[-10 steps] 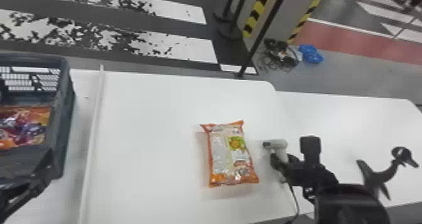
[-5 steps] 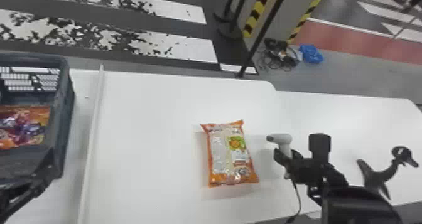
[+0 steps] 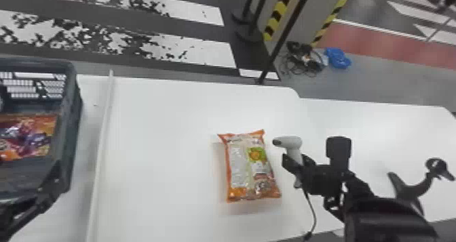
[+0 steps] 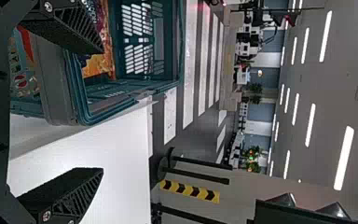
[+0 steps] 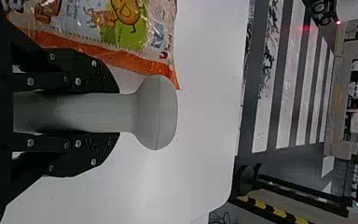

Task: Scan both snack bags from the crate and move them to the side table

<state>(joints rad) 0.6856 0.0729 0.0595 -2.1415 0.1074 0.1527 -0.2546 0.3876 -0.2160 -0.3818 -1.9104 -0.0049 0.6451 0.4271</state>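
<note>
An orange-and-clear snack bag (image 3: 249,166) lies flat on the middle white table. Just right of its upper end, my right gripper (image 3: 296,161) holds the white scanner (image 3: 290,142), whose nose points left. In the right wrist view the gripper (image 5: 116,112) is closed around the scanner's handle (image 5: 91,112), with the bag (image 5: 140,58) close beside it. My left gripper (image 3: 47,190) is over the near right corner of the dark crate (image 3: 75,122). Its fingers stand wide apart in the left wrist view, the gripper (image 4: 101,111) empty. Another colourful bag (image 3: 30,136) lies inside the crate.
A raised white strip (image 3: 101,139) runs between crate and middle table. Another white table (image 3: 366,122) adjoins at the right, with a black stand (image 3: 415,188) near its front. The scanner's cable (image 3: 312,210) hangs down beside the right arm.
The right gripper and scanner first shifted slightly right, then came back left and a little farther from the robot, closer to the bag. The left arm and both bags look unmoved.
</note>
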